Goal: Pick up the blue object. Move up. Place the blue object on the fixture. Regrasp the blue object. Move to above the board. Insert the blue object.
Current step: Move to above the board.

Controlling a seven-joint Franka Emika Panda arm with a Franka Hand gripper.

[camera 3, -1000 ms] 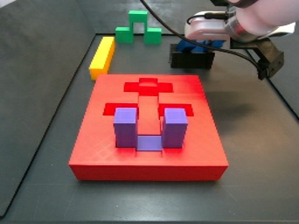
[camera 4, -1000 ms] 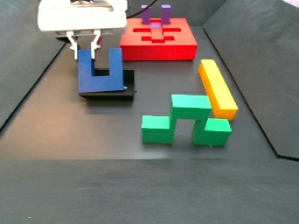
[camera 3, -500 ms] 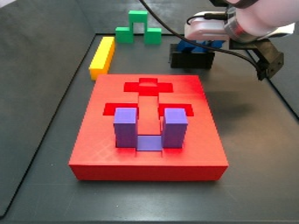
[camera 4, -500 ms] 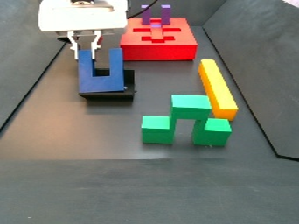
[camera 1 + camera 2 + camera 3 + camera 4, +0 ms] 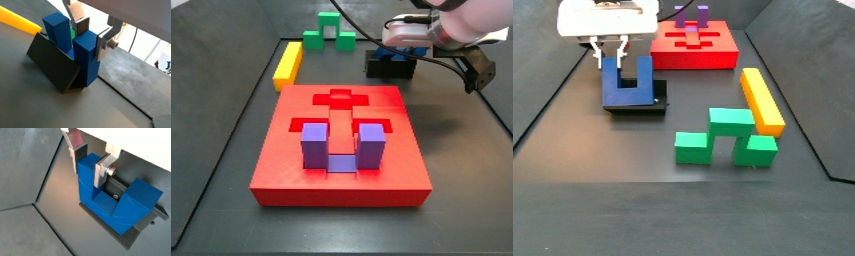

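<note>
The blue object (image 5: 627,92) is a royal-blue U-shaped block. It stands prongs up in the dark fixture (image 5: 657,100), and shows in both wrist views (image 5: 85,60) (image 5: 127,203). My gripper (image 5: 612,55) is tilted above it. Its two fingers straddle one prong near the top and look pressed against both sides (image 5: 92,40) (image 5: 88,170). In a side view the gripper (image 5: 401,45) covers most of the blue object (image 5: 398,57) on the fixture (image 5: 385,68). The red board (image 5: 291,170) lies apart from the fixture.
A purple U-shaped block (image 5: 338,145) stands in a cut-out of the board. A yellow bar (image 5: 760,98) and green blocks (image 5: 720,135) lie on the dark floor to one side of the fixture. Raised walls edge the floor.
</note>
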